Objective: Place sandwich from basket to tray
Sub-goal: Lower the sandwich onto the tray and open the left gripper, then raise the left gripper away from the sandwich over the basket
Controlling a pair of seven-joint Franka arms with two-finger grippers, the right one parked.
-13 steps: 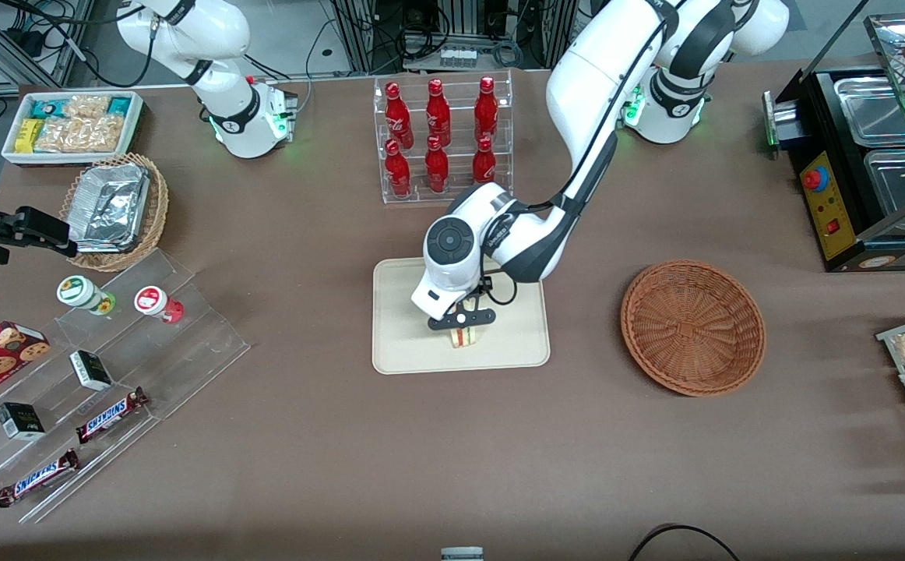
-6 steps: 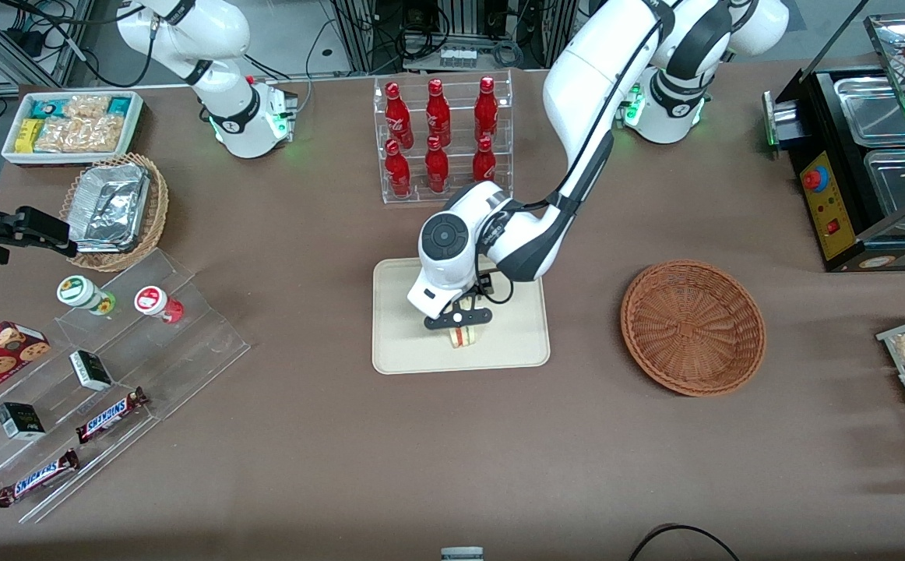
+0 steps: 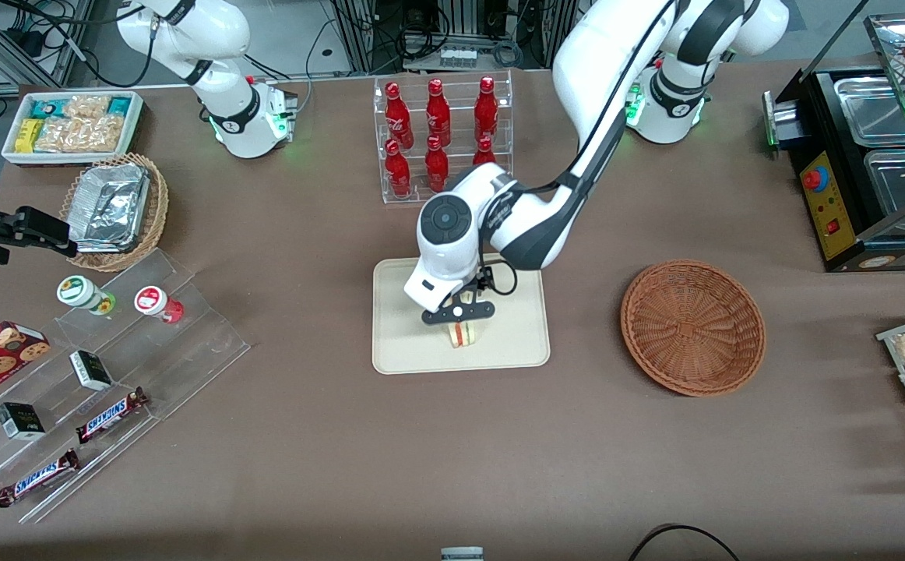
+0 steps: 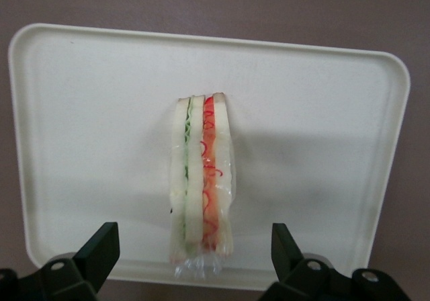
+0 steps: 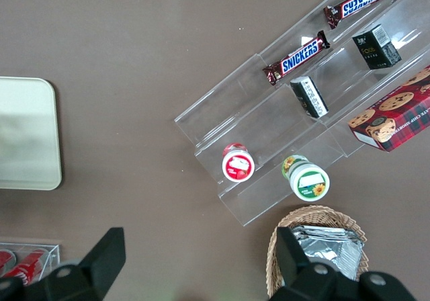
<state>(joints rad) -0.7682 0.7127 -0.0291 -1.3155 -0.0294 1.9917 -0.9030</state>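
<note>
The sandwich (image 3: 463,334) (image 4: 201,180), a pale wedge with red and green filling in clear wrap, stands on its edge on the cream tray (image 3: 406,343) (image 4: 322,146). My gripper (image 3: 458,312) (image 4: 195,257) hovers just above it, open, its black fingers (image 4: 101,247) wide apart on either side of the sandwich and not touching it. The reddish-brown wicker basket (image 3: 692,326) sits on the table toward the working arm's end and holds nothing.
A clear rack of red bottles (image 3: 441,136) stands farther from the front camera than the tray. Toward the parked arm's end are a wicker basket with foil trays (image 3: 114,209), a white snack bin (image 3: 71,125) and an acrylic stand with candy bars (image 3: 110,413). A black food warmer (image 3: 865,164) stands at the working arm's end.
The gripper has risen a little off the sandwich, which stays standing on the tray. The arm's elbow has lifted.
</note>
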